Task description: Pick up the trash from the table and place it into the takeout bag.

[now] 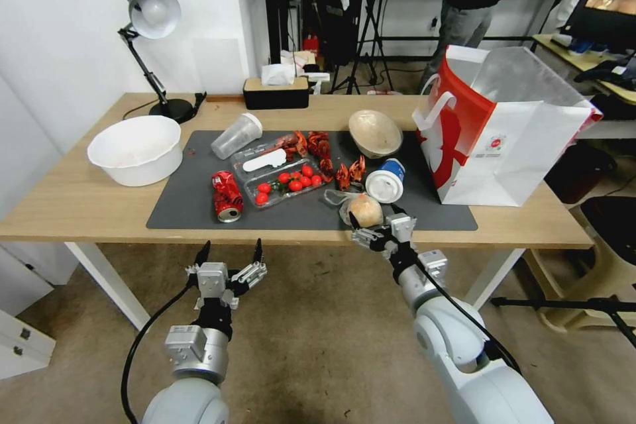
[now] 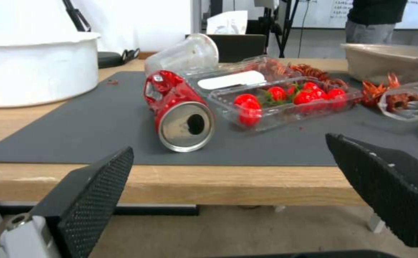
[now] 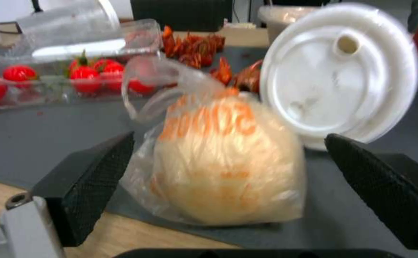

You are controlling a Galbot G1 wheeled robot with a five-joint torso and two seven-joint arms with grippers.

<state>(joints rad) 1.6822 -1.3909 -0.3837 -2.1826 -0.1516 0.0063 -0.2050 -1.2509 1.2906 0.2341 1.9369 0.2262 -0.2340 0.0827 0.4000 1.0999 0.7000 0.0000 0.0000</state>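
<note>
A: Bun (image 3: 228, 161), clear-bagged, at the mat's near edge on the table (image 1: 86, 202); right hand (image 1: 383, 232) spread wide, one finger either side, apparently not touching.
B: Left hand (image 1: 228, 255)?
A: Released, off the table's front edge, facing the crushed can (image 2: 180, 111).
B: Further back?
A: Lidded cup (image 1: 386, 182), then bowl (image 1: 375, 132); takeout bag (image 1: 503, 139) upright at right.

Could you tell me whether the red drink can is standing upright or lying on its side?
On its side: the crushed red can lies on the grey mat, its round end facing the table's front edge.
</note>
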